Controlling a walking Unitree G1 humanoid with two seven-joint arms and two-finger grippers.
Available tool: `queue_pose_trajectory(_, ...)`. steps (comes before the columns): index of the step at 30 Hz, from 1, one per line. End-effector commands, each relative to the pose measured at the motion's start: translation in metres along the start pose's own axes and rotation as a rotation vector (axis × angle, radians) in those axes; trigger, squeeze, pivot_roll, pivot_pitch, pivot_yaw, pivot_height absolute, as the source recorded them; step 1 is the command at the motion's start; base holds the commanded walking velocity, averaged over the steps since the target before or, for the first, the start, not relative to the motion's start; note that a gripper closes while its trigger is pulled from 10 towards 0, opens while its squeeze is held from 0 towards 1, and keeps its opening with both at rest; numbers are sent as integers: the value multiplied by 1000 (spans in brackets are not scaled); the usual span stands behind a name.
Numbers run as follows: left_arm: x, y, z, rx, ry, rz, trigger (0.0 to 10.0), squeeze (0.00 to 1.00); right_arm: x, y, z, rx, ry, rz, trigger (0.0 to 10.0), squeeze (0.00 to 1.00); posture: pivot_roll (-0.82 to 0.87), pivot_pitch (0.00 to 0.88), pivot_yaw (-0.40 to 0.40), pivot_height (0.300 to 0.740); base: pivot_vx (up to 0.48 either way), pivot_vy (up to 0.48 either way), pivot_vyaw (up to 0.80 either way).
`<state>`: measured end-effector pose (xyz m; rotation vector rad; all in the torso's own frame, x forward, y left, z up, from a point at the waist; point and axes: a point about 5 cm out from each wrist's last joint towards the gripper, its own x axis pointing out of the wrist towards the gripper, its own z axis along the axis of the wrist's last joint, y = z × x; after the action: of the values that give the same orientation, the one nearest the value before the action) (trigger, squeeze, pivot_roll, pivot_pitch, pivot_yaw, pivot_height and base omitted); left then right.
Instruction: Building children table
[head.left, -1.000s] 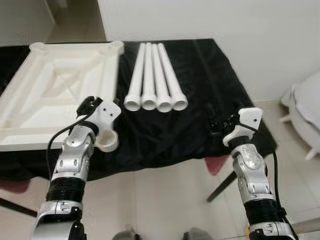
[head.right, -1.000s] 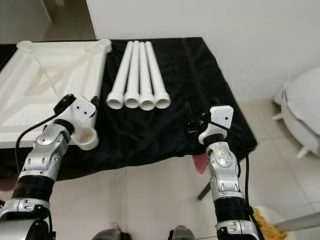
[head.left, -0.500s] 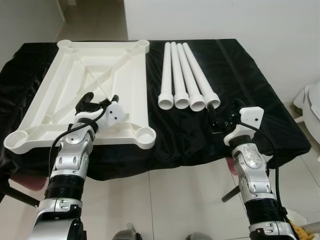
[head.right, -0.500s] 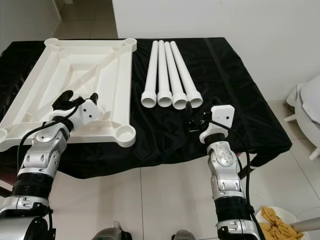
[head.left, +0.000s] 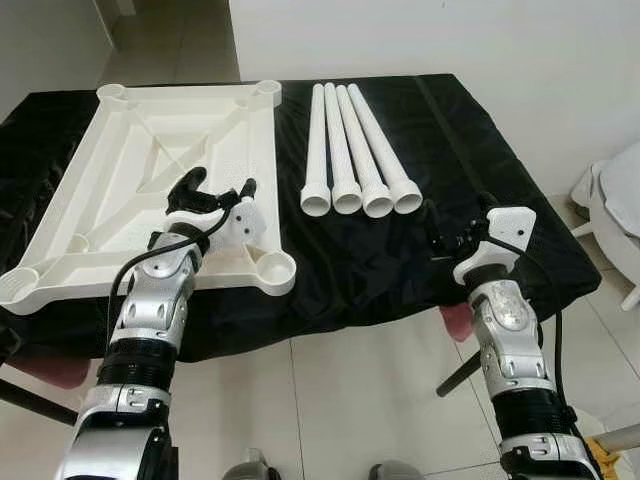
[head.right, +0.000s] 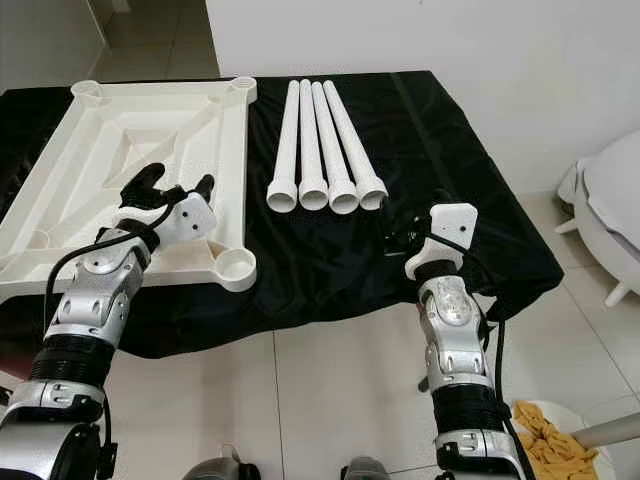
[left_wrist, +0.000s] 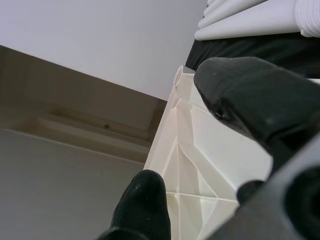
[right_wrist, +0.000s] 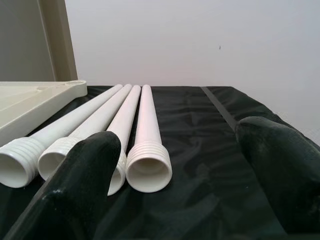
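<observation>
An upturned white plastic tabletop (head.left: 150, 165) lies on the left of a black-covered table (head.left: 470, 150), its corner sockets facing up. Several white legs (head.left: 350, 150) lie side by side to its right, threaded ends (right_wrist: 149, 172) toward me. My left gripper (head.left: 218, 186) hovers open over the tabletop's near right part, beside the near right socket (head.left: 275, 268); the ribbed underside (left_wrist: 200, 150) shows between its fingers. My right gripper (head.left: 447, 235) is open and empty, low over the cloth just in front and to the right of the legs' ends.
The table's front edge runs just under both wrists, with tiled floor (head.left: 340, 400) below it. A white seat-like object (head.left: 615, 200) stands at the right. A yellow cloth (head.right: 545, 425) lies on a round white object at the lower right. A white wall is behind the table.
The head view has swung and settled on the whole table. My left gripper has come from the tabletop's near edge to above its ribs, fingers spread. The right gripper stays by the legs' ends.
</observation>
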<state>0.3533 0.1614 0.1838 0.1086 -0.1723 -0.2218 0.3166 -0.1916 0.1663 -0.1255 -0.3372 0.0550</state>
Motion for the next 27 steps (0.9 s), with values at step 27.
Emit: queue_pose_trajectory(27, -1, -31, 10, 61, -7, -211, 10000, 0, 44, -4, -5, -5, 98, -24, 10000, 0, -33, 99, 42, 740, 0, 0, 0)
